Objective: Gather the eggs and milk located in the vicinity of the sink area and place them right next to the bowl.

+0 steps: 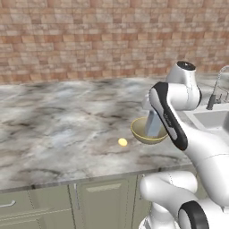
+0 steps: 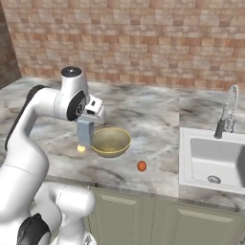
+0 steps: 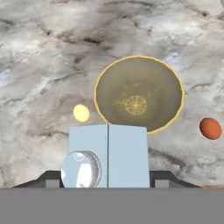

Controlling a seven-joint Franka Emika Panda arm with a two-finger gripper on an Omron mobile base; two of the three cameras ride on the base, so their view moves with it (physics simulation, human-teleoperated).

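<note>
A white robot arm carries the small pale blue-grey milk carton [image 3: 107,154] with its gabled top and round silver cap above a grey-veined marble counter [image 1: 58,120], the two-finger gripper [image 3: 107,181] clenched on the carton's sides, a dark fingertip showing at each flank in the hand view. In the right base view the milk carton [image 2: 85,132] hangs upright from the hand, just beside the round olive-tan bowl [image 2: 111,141] with its thin yellow rim, on the side away from the white-grey rectangular sink [image 2: 213,158] and its chrome spring-neck faucet [image 2: 228,112]. The carton appears to be clear of the counter; whether its base has touched down cannot be told. A small pale yellow oval egg [image 3: 81,113] lies on the marble just beside the bowl's rim, near the carton. A smooth orange-brown egg [image 2: 141,165] rests on the counter between the bowl and the sink, apart from both.

By the look of it, the step in hand is setting the milk down next to the bowl. The next move calls for a straight, gentle descent that keeps the carton upright and avoids both the pale egg and the bowl's rim, then a release. The orange-brown egg would remain to be brought closer.
</note>
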